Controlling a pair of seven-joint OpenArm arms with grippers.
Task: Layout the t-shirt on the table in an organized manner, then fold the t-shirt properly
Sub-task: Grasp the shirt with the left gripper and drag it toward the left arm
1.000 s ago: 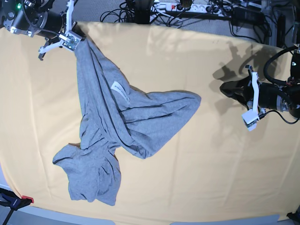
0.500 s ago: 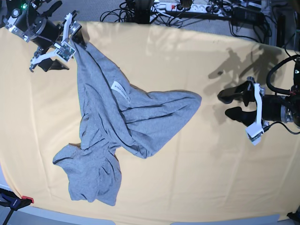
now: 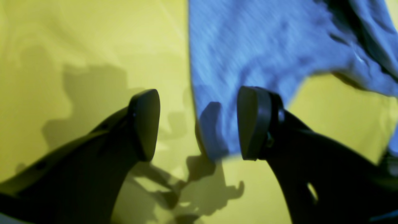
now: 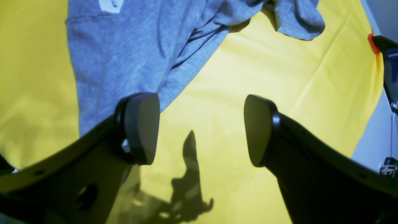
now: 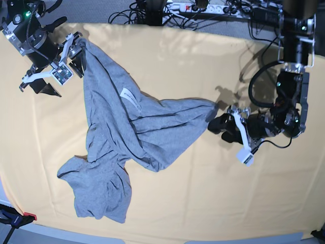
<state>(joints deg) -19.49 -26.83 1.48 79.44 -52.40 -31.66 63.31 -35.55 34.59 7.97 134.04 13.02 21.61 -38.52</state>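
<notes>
T-shirt lies crumpled on your bench, nearer the left edge as the base view shows it. One narrow end reaches up toward the far left corner, a lobe points toward the middle of the bench, and a bunched part sits near the front left corner. A white label shows on the upper part.

Your right tool sits at the far left corner with its jaws spread wide and nothing between them. A second ago it was pinched on the shirt's top end; now it has let go and swung out to the side, with the cloth just beside it. In its wrist view the grey cloth lies behind one finger and the bare bench shows between the two.

Your left tool has come in from the right edge and now hangs at the tip of the shirt's lobe. Its jaws, shut a second ago, are parted and grip nothing. In its wrist view the shirt's edge lies below the gap between the fingers.

The shirt itself has hardly shifted.
</notes>
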